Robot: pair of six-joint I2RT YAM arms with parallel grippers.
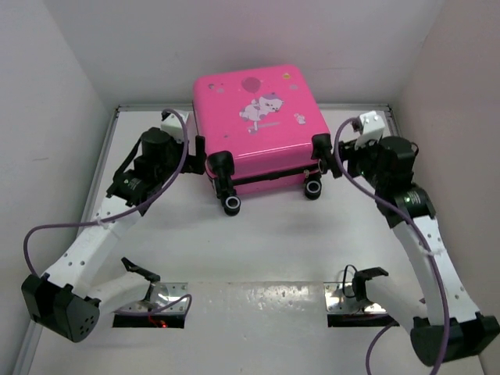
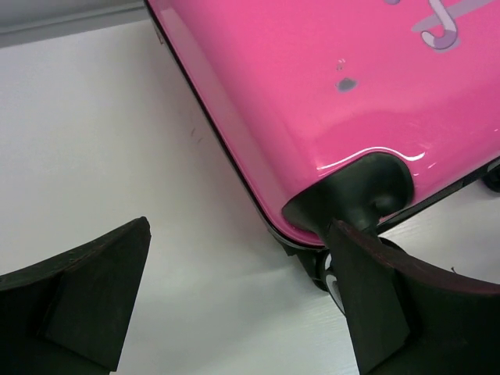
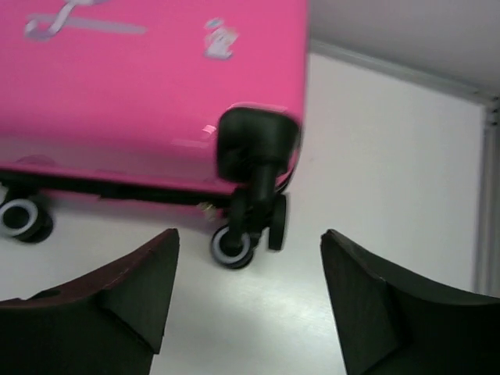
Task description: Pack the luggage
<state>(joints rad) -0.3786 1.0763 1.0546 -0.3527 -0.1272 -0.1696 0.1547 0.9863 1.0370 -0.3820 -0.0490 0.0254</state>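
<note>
While luggage point(image 1: 254, 117) lies seemingly shut, left gripper point(image 2: 238, 234) and right gripper point(image 3: 250, 238) flank it, spread

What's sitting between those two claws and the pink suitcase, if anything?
Nothing visible. The left claw and the right claw are both open. Each is right beside a wheeled corner of the closed suitcase, with only bare white table in the gap.
</note>
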